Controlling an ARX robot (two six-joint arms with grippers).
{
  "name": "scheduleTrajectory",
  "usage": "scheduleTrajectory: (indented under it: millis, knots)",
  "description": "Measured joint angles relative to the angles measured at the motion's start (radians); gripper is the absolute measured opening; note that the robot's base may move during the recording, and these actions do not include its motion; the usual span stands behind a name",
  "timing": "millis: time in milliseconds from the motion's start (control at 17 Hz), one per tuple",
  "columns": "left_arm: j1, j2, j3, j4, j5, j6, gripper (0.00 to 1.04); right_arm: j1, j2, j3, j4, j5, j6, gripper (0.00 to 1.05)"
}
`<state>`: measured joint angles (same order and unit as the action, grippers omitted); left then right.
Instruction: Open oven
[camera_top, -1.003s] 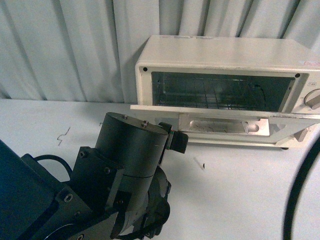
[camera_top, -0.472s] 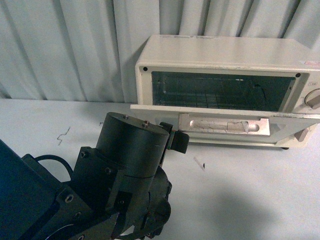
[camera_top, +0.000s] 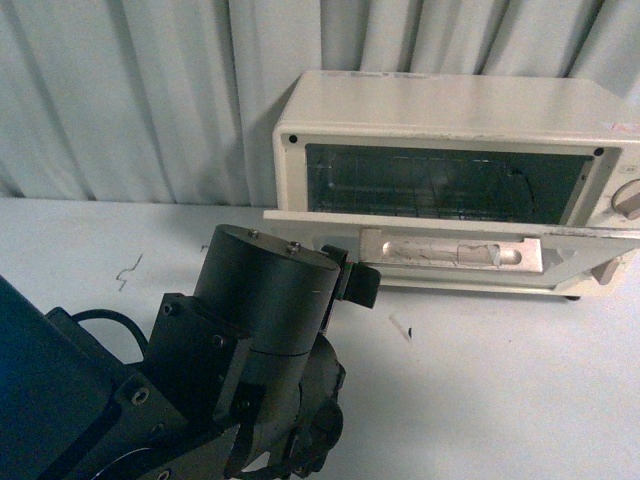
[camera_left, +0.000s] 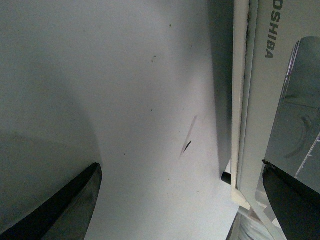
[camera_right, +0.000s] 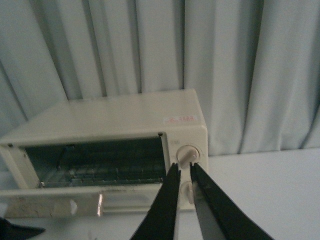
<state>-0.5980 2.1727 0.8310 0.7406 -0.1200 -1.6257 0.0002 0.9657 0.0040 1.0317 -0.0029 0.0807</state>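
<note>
Looking from the body camera: the left arm (camera_top: 240, 350) fills the near-left foreground, a dark cylinder housing over a white table (camera_top: 500, 390). The left gripper (camera_left: 181, 167) has its fingers (camera_left: 55, 212) spread wide. Between them the wrist view shows bare table and the edge of the dropped door (camera_left: 247, 100), with the far finger next to the metal bar handle (camera_left: 300, 105). I cannot tell whether it touches. A short dark scratch (camera_left: 187, 145) marks the table just short of the door.

The right gripper (camera_right: 183, 166) shows only in its own wrist view. Its two dark fingers sit almost pressed together, a thin gap between them, with nothing held. It is well apart from the oven and lined up with the knobs (camera_right: 187, 155).

The oven (camera_top: 450, 110) sits at the far right of the table, its back close to the pale pleated curtain (camera_top: 120, 100). Its long axis runs left to right across the robot's view and the mouth faces the robot. The door is down, roughly level, its long edge parallel to the body and the handle facing down. One knob (camera_top: 628, 198) shows at the right edge of the front view.

Cavity contents: a wire rack (camera_top: 430, 195) lying flat, with nothing visible on it. "OSHIBA" lettering is readable on the door in the left wrist view.
</note>
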Motion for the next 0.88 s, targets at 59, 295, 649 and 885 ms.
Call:
scheduleTrajectory:
  millis: [59, 295, 649, 885]
  knots:
    - [0.000, 0.000, 0.000, 0.000, -0.001, 0.000, 0.98, -0.001, -0.030, 0.000, -0.095, 0.005, -0.035, 0.01]
    - [0.000, 0.000, 0.000, 0.001, -0.001, 0.002, 0.98, 0.000, -0.327, 0.005, -0.378, 0.004, -0.072, 0.02]
    - [0.000, 0.000, 0.000, 0.001, 0.000, 0.002, 0.98, 0.000, -0.610, 0.006, -0.672, 0.004, -0.074, 0.02]
    - [0.000, 0.000, 0.000, 0.002, 0.000, 0.002, 0.98, 0.000, -0.694, 0.006, -0.758, 0.004, -0.074, 0.02]
